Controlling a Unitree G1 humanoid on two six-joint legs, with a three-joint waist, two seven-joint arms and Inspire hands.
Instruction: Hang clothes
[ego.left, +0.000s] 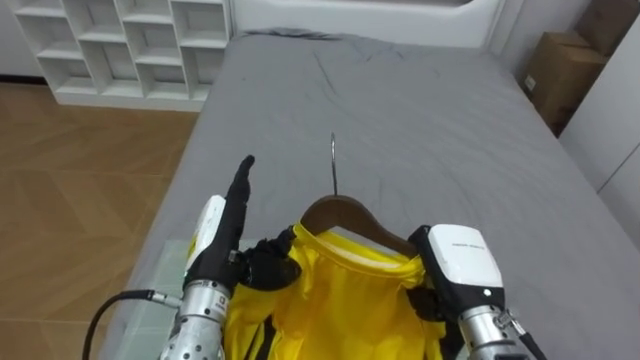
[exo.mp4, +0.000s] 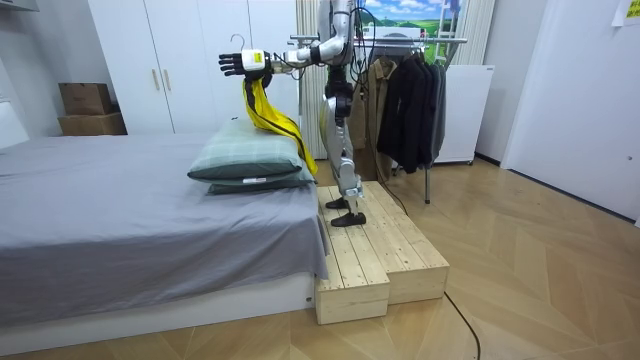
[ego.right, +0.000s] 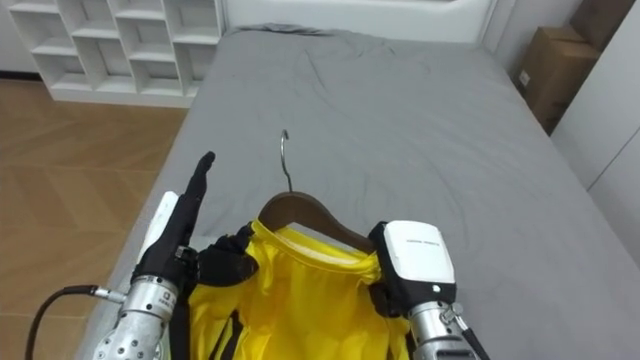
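Note:
A yellow garment (ego.left: 330, 300) hangs on a brown wooden hanger (ego.left: 345, 215) whose metal hook (ego.left: 333, 165) points up and away from me. My left hand (ego.left: 262, 262) reaches the garment's left shoulder with only the thumb, while the fingers stick straight out together. On the other side, my right hand (ego.left: 455, 265) is closed on the right shoulder, its fingers partly hidden under the cloth. In the room view I stand on a wooden platform (exo.mp4: 375, 255) by the bed. There both arms reach forward and the yellow garment (exo.mp4: 268, 112) dangles above the pillows (exo.mp4: 250, 160).
The grey bed (ego.left: 420, 110) stretches ahead under the hanger. A white cube shelf (ego.left: 130, 45) stands at the far left and a cardboard box (ego.left: 560, 70) at the far right. A clothes rack (exo.mp4: 410, 90) with dark garments stands behind me.

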